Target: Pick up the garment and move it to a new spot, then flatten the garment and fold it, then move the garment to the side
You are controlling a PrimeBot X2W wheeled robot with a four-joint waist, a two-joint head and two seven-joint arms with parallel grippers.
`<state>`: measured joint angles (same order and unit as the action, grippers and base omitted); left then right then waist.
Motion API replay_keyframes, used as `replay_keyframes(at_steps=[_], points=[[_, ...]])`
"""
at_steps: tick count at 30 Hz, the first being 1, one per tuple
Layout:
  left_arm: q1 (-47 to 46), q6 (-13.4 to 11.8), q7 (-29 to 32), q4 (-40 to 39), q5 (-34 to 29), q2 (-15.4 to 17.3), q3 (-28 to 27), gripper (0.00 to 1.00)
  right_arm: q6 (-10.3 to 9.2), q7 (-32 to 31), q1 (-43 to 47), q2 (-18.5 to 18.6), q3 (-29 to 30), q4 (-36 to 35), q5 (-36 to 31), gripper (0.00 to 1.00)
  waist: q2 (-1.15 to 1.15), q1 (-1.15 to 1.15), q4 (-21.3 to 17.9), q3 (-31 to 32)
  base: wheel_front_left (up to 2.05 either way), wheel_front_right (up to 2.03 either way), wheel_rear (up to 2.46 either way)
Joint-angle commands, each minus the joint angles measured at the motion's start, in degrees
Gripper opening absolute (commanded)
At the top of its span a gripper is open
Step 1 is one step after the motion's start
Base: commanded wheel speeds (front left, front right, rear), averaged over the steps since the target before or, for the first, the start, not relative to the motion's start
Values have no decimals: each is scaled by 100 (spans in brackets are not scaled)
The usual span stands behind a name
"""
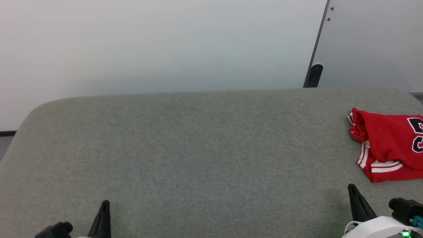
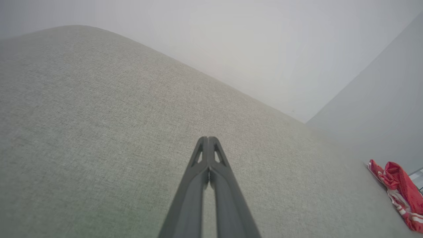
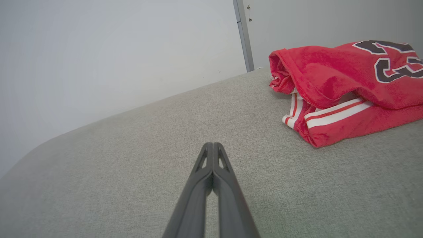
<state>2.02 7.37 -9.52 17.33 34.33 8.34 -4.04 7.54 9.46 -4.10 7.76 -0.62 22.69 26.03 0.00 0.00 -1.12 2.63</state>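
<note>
I have my left pincer low on my left, jaws pressed together into one dark tapering point that aims straight ahead. Through its wrist camera, the two left fingers meet flush at the tips, with only a thin slit between them lower down. A dark block sits just beside its base. My right pincer is on the opposite side, also closed and leaning slightly inward. Its right fingers touch along their upper length. Behind them I see the pale wrist shell, which carries a small green light.
</note>
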Motion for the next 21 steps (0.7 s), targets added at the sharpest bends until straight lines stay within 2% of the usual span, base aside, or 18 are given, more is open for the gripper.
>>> replay_keyframes(at_steps=[1, 21], points=[[-183, 5, 49, -108, 241, 22, -40, 0, -2, -50, -151, -5, 55, -126, 288, 0, 0, 0, 2, -5, 0, 0, 0], [-366, 8, 456, -175, 1705, -127, -97, 0, -3, -456, -184, -131, 229, -333, 1962, 0, 0, 0, 22, -55, 0, 0, 0]])
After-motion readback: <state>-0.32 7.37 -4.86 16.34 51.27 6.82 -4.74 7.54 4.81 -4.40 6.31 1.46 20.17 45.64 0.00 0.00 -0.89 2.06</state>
